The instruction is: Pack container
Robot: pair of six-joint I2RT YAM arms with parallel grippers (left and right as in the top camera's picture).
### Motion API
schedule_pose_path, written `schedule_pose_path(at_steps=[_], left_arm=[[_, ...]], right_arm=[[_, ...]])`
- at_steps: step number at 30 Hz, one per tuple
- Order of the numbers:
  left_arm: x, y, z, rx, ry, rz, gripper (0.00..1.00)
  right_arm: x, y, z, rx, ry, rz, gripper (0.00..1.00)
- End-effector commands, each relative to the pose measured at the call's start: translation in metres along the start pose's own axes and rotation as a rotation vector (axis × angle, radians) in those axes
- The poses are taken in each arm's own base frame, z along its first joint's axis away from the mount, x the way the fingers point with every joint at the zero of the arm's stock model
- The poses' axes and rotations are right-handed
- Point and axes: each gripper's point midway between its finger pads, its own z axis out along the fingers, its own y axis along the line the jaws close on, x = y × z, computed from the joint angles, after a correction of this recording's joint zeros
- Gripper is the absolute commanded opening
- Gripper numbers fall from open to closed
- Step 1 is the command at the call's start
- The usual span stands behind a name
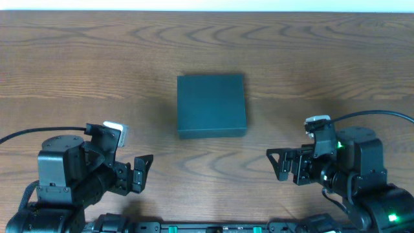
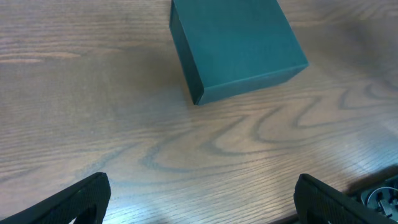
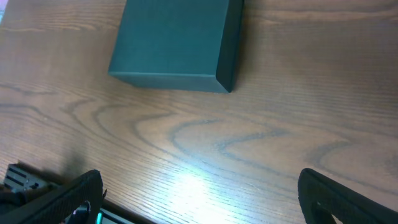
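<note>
- Overhead: the container [image 1: 212, 105], a dark teal-green matte squarish box, sits flat at the middle of the brown wood-grain table [image 1: 77, 77]. Its top is shut, so nothing inside shows. It lies between the two arms and farther out than both, which I judge puts it within equal reach of either.
- Overhead: the left claw [image 1: 142, 173] rests at the near left and the right claw [image 1: 277, 165] at the near right. Both are well apart from the container, with fingers spread wide and holding nothing. Their tips point inward toward each other, a parked stance by the look of it. No goods for packing appear anywhere, and the near edge cuts off the arm bases.
- Left wrist: the container [image 2: 236, 46] fills the far middle with one corner turned toward the camera, its far edge cut off. The left claw [image 2: 200, 196] shows only two dark tips at the near corners, wide apart with bare table between them.
- Right wrist: the container [image 3: 171, 40] sits far, left of centre, its far edge cut off; where the lid hinges is unclear. The right claw [image 3: 199, 186] stands wide and empty, with glare washing the table near it.
</note>
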Motion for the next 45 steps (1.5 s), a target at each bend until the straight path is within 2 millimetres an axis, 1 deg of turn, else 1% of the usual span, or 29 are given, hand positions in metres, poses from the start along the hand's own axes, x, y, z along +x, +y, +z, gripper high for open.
schedule_pose_path(at_steps=[1, 3, 7, 10, 12, 16, 18, 23, 29, 34, 37, 45], left_arm=[[0.002, 0.0, -0.001, -0.007, -0.008, 0.004, 0.95], [0.003, 0.014, -0.004, -0.089, -0.015, 0.034, 0.95], [-0.013, 0.037, -0.016, -0.245, -0.152, 0.064, 0.95], [-0.016, 0.056, -0.017, -0.351, -0.236, 0.062, 0.95], [-0.011, 0.068, -0.011, -0.397, -0.276, 0.052, 0.95], [0.008, 0.085, 0.013, -0.432, -0.353, 0.0, 0.95], [0.02, 0.092, 0.028, -0.437, -0.397, -0.032, 0.95], [0.036, 0.101, 0.055, -0.435, -0.443, -0.023, 0.95], [0.054, 0.111, 0.083, -0.424, -0.462, -0.071, 0.95], [0.059, 0.115, 0.096, -0.424, -0.512, -0.062, 0.95], [0.06, 0.12, 0.108, -0.418, -0.533, -0.075, 0.95], [0.059, 0.121, 0.108, -0.421, -0.543, -0.079, 0.96]], right_arm=[[0.003, 0.0, 0.001, 0.0, 0.009, 0.008, 0.99], [0.003, 0.0, 0.001, 0.0, 0.009, 0.008, 0.99], [0.003, 0.0, 0.001, 0.0, 0.009, 0.008, 0.99], [0.003, 0.0, 0.001, 0.0, 0.009, 0.007, 0.99], [0.003, 0.0, 0.001, 0.0, 0.009, 0.008, 0.99], [0.003, 0.0, 0.001, 0.0, 0.009, 0.007, 0.99], [0.003, 0.0, 0.001, 0.0, 0.009, 0.008, 0.99], [0.003, 0.0, 0.001, 0.0, 0.009, 0.008, 0.99], [0.003, 0.0, 0.001, 0.0, 0.009, 0.008, 0.99], [0.003, 0.0, 0.001, 0.0, 0.009, 0.008, 0.99], [0.003, 0.0, 0.001, 0.0, 0.009, 0.008, 0.99], [0.003, 0.0, 0.001, 0.0, 0.009, 0.008, 0.99]])
